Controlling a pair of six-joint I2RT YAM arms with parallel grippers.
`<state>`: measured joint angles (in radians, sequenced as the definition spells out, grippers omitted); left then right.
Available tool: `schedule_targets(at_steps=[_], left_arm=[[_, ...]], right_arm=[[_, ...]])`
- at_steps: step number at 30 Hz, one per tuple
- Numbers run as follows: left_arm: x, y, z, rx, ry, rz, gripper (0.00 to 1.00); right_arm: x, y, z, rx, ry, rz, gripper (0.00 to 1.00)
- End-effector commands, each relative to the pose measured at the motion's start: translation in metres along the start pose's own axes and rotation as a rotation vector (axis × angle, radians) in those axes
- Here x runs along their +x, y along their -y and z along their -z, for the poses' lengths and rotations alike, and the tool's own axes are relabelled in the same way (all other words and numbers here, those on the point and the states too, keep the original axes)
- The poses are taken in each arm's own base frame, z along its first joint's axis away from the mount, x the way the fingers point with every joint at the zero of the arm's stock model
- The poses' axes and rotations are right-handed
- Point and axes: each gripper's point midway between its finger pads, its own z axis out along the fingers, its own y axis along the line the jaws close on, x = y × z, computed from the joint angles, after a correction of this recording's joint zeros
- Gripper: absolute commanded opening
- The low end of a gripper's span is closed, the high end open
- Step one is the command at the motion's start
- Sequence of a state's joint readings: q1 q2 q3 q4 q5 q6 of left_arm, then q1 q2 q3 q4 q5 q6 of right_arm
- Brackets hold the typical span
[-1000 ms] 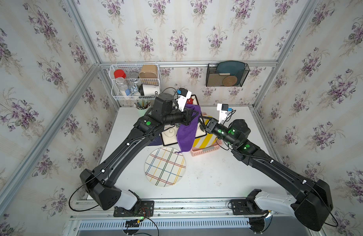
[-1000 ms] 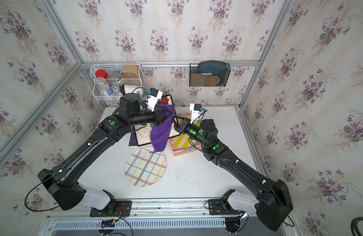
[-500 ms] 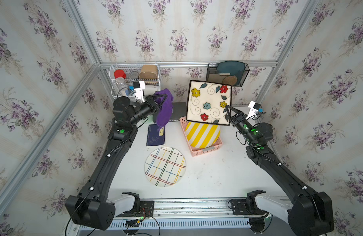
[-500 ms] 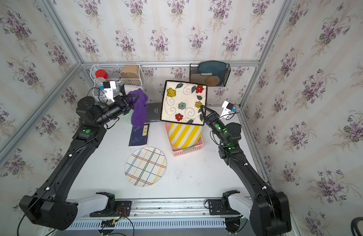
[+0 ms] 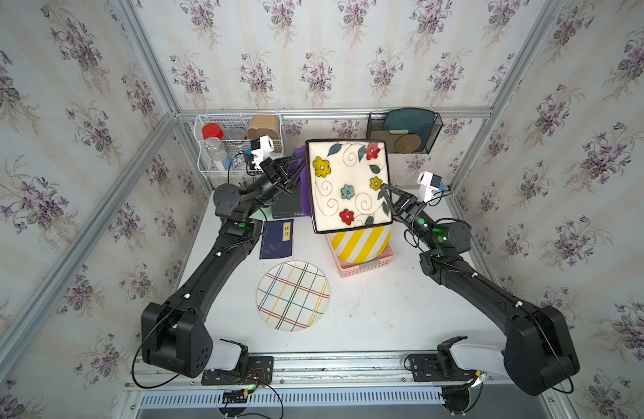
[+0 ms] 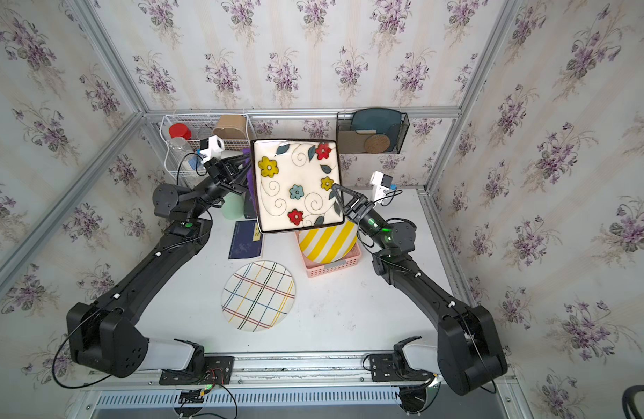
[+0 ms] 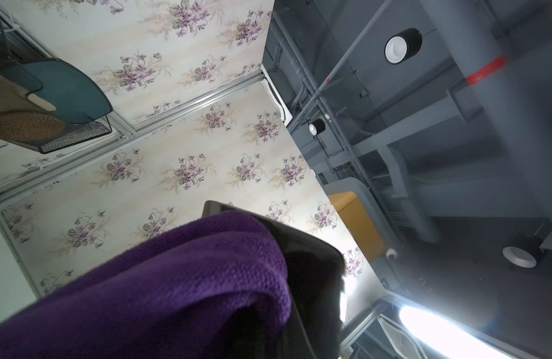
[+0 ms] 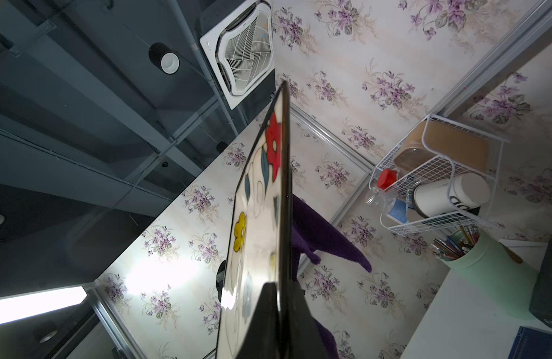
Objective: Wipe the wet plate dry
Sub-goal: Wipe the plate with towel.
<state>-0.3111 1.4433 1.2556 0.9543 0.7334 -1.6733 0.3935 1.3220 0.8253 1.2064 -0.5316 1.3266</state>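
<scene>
Two pincers aloft, seemingly mid-wipe.
Right pincer (image 5: 387, 201) clamps the plate (image 5: 349, 188) by its rim; left pincer (image 5: 296, 170) clamps the cloth (image 7: 181, 279), plate just beyond it. Next: press cloth across its back.

Floral wallpaper walls (image 5: 313, 54), aluminium frame rails (image 5: 331, 110), white tabletop (image 5: 367, 319), grey ceiling (image 7: 455, 155), round spotlights (image 7: 402, 46).
</scene>
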Motion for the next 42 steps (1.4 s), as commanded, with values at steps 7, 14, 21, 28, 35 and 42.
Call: schedule_targets(at_steps=[7, 14, 21, 28, 35, 42], left_arm=[[0.047, 0.02, -0.032, 0.182, -0.095, 0.105, 0.0], [0.053, 0.034, -0.029, 0.289, -0.09, 0.149, 0.0], [0.029, 0.047, -0.029, 0.319, -0.058, 0.099, 0.0], [0.046, 0.056, -0.06, 0.367, -0.128, 0.12, 0.0], [0.067, 0.061, -0.059, 0.384, -0.15, 0.132, 0.0], [0.027, 0.08, -0.032, 0.396, -0.046, 0.037, 0.0]], right_arm=[[-0.034, -0.029, -0.037, -0.103, 0.115, 0.073, 0.0], [-0.1, -0.035, -0.031, -0.123, 0.257, 0.135, 0.0], [-0.049, -0.049, -0.034, -0.21, 0.135, 0.094, 0.0], [-0.035, -0.046, -0.061, -0.259, 0.123, 0.033, 0.0], [-0.099, -0.045, -0.051, -0.257, 0.259, 0.084, 0.0], [-0.057, -0.04, -0.037, -0.223, 0.19, 0.053, 0.0]])
